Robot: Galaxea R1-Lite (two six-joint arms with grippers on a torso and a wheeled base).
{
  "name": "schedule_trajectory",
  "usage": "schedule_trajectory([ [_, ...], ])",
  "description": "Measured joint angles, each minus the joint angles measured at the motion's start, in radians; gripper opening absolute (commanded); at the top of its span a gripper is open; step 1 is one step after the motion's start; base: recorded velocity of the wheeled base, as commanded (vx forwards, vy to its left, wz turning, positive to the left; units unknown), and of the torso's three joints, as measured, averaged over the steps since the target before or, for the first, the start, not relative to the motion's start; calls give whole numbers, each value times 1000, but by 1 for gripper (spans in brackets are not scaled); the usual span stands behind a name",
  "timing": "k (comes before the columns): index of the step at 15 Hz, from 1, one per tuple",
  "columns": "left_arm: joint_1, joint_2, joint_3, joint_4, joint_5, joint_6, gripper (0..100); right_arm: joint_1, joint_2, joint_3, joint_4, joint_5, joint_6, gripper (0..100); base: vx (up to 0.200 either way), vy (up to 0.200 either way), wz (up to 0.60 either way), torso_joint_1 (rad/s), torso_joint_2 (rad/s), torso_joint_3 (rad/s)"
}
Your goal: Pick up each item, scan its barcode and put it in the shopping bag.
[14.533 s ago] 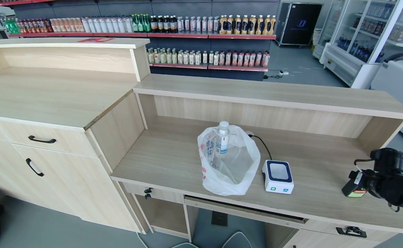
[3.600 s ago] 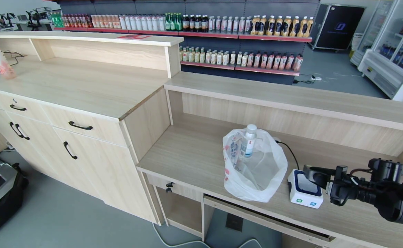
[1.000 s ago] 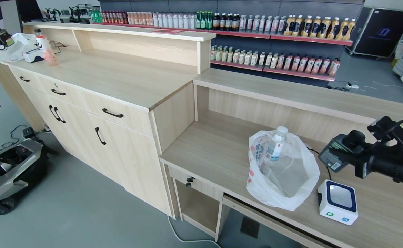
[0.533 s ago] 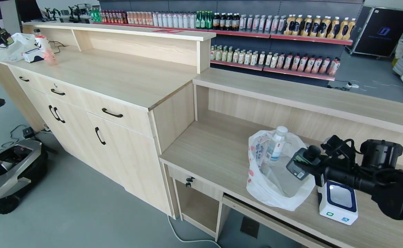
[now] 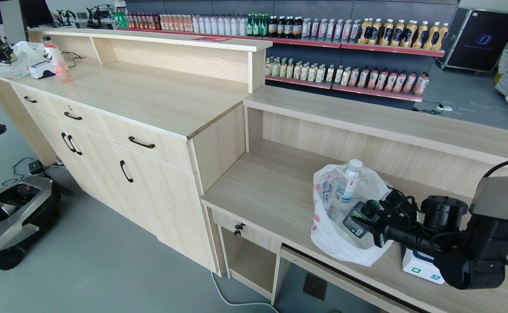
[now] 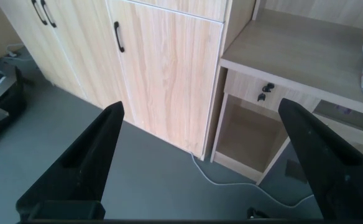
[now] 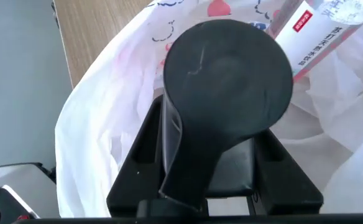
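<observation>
One pale wood-grain counter (image 5: 275, 191), flat matte top. Shopping bag (image 5: 323, 230) on it: thin crinkled translucent plastic, mouth open. Clear bottle (image 5: 348, 182) (white cap) stands inside. Right gripper (image 5: 361, 216) at bag mouth, clamped on dark boxy item (image 5: 353, 220), round flat lid. Left gripper (image 6: 200, 162) spread wide, holding nothing, above grey floor (image 6: 163, 186).

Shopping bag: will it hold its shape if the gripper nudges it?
Probably not: the bag is thin crinkled plastic, so it likely gives. It seems light and may slide on the counter, though the bottle inside could anchor it.
</observation>
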Motion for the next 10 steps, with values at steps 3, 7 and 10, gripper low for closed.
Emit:
schedule_trajectory([
  [3, 0, 0, 0, 0, 0, 0, 100, 15, 61, -12, -28, 0, 19, 0, 0, 0, 0, 0, 0, 0],
  [7, 1, 0, 0, 0, 0, 0, 100, 15, 107, -35, -40, 0, 18, 0, 0, 0, 0, 0, 0, 0],
  [10, 0, 0, 0, 0, 0, 0, 100, 15, 129, -50, -40, 0, 18, 0, 0, 0, 0, 0, 0, 0],
])
